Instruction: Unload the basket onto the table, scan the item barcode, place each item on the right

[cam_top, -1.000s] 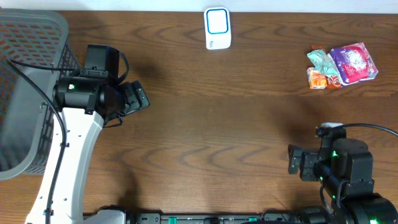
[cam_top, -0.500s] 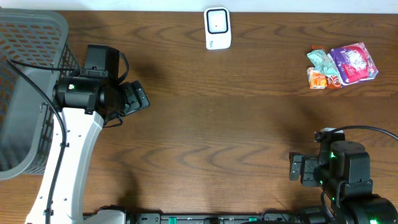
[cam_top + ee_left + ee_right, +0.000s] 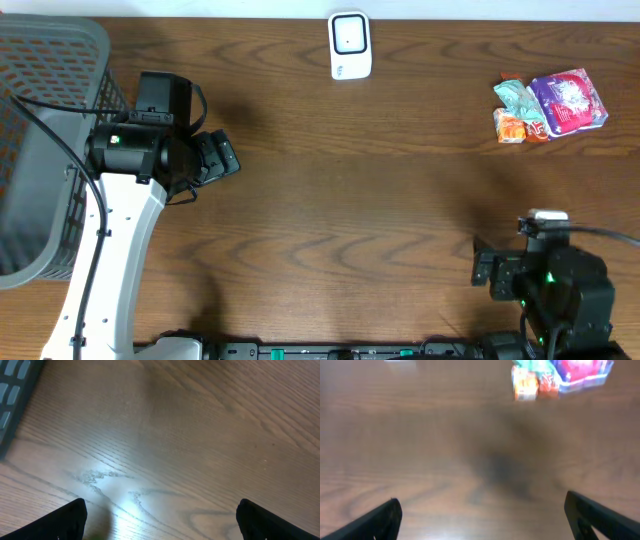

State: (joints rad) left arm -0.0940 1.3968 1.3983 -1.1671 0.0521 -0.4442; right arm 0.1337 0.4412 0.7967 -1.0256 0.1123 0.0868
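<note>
1. Overhead view, nearest edge: the right claw sits low by the robot's base. Its jaws are spread wide with nothing between them, and the right wrist view shows blurred wood ahead of it, with the snack packets at the top.
2. Further in, on the left side: the left claw faces right, jaws wide apart and empty.
3. Snack packets: far right of the table, well apart from both claws. The cluster's long axis runs left-right. The purple packet is at the right end, slightly tilted. No barcode can be made out.
4. Scanner: white, at the far edge near centre, long axis running near-to-far.
5. Table: dark brown wood grain. A grey mesh basket stands at far left.
</note>
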